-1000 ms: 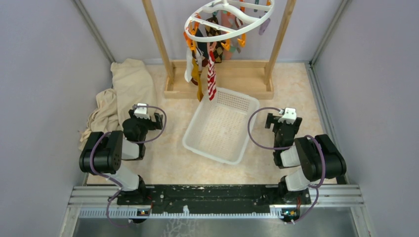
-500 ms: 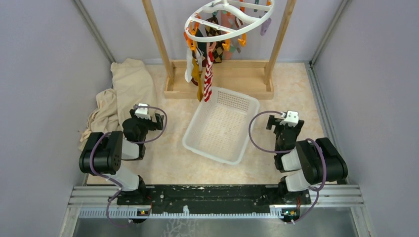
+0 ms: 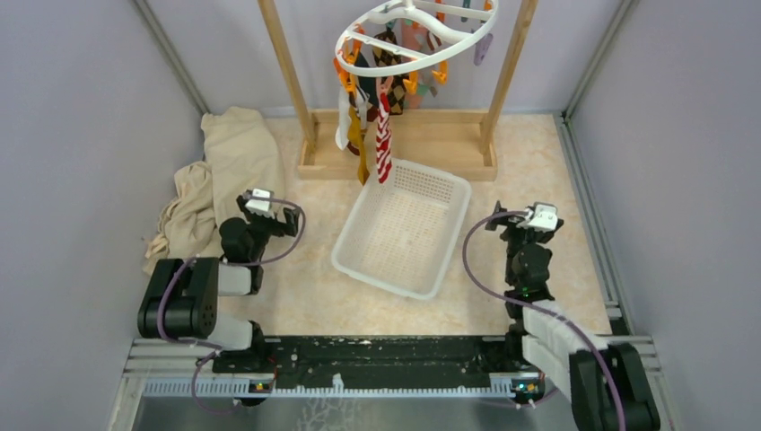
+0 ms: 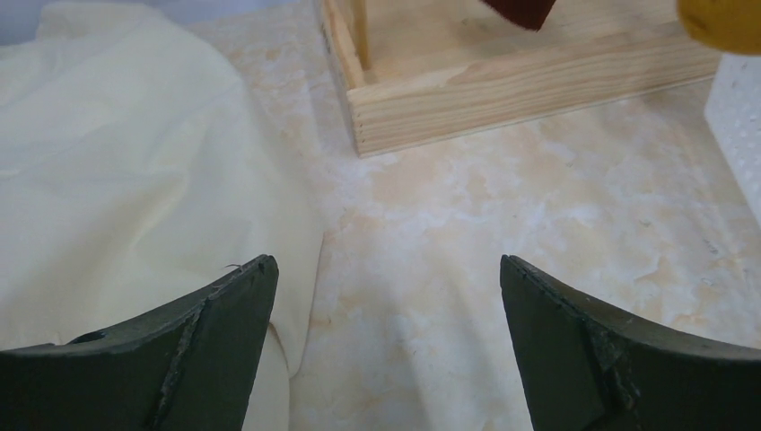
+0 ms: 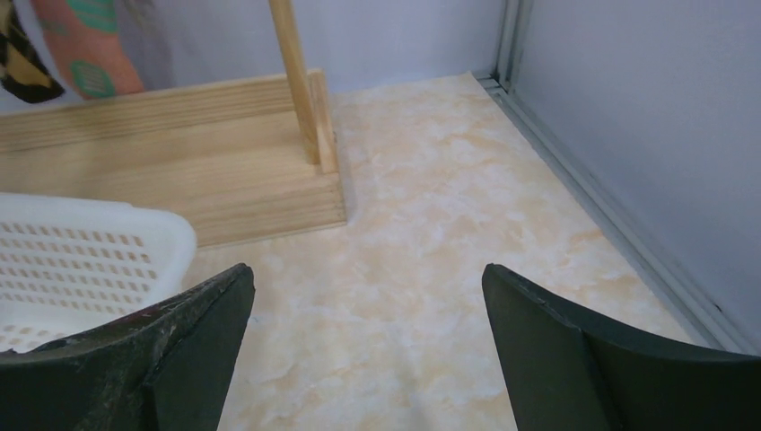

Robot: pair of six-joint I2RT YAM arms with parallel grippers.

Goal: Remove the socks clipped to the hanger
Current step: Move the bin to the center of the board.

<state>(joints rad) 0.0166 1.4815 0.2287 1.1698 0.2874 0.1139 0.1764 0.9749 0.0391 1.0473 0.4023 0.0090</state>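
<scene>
Left tool (image 4: 386,269) is seen spread wide, nothing gripped, nothing touched, hovering low over the marbled surface (image 3: 305,287) just beside a cream cloth (image 3: 229,153). Right tool (image 5: 368,274) is likewise spread wide and empty, held above bare surface right of the white basket (image 3: 453,238). The hanger (image 3: 406,13) is hung from the wooden frame (image 3: 399,166) at the far side, well apart from both tools. The socks (image 3: 384,135) are clipped under it, with the red-white striped one dangling lowest, over the basket's far rim. The whole ring and its clips are shown only in the top view. In the left wrist view the frame's base corner and cloth folds are seen close up, plus a mustard tip and a dark scrap at the top edge, possibly a sock end but too cropped to confirm. In the right wrist view a frame post, the basket corner and a pink sock with teal spots are shown.
</scene>
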